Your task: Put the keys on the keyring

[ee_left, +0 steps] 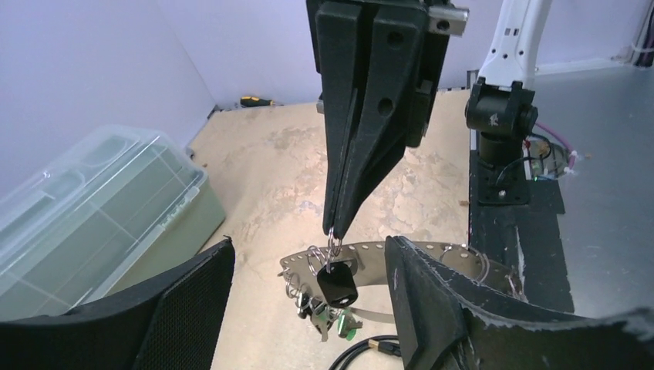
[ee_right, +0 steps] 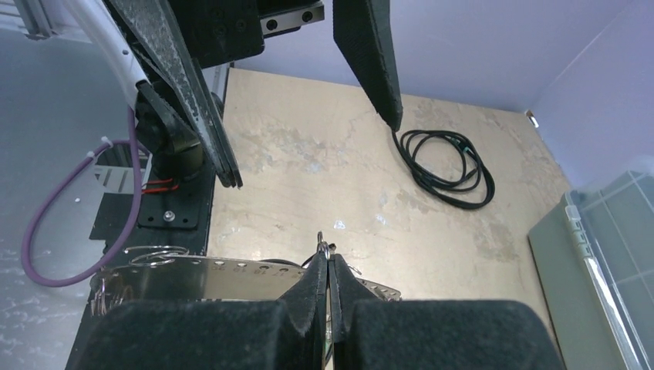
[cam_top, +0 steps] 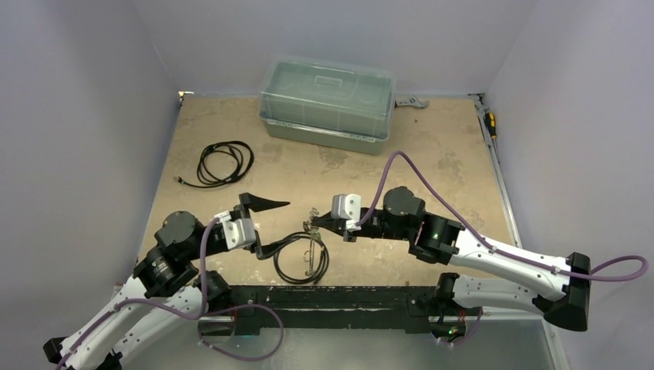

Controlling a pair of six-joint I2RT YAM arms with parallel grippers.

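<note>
pinching the keys (ee_left: 337,285) by their ring, the right gripper (ee_left: 333,227) is shut; the left gripper (ee_left: 310,243) gapes around them. next, likely: grasp one key.

No writing, brand, number or sign can be read in any view. The translucent grey-green plastic lidded box (cam_top: 328,104) at twelve o'clock on the table shows only plain moulded faces. Any marking on the black-headed small key (ee_left: 337,284) hanging at centre is too small to tell.
</note>
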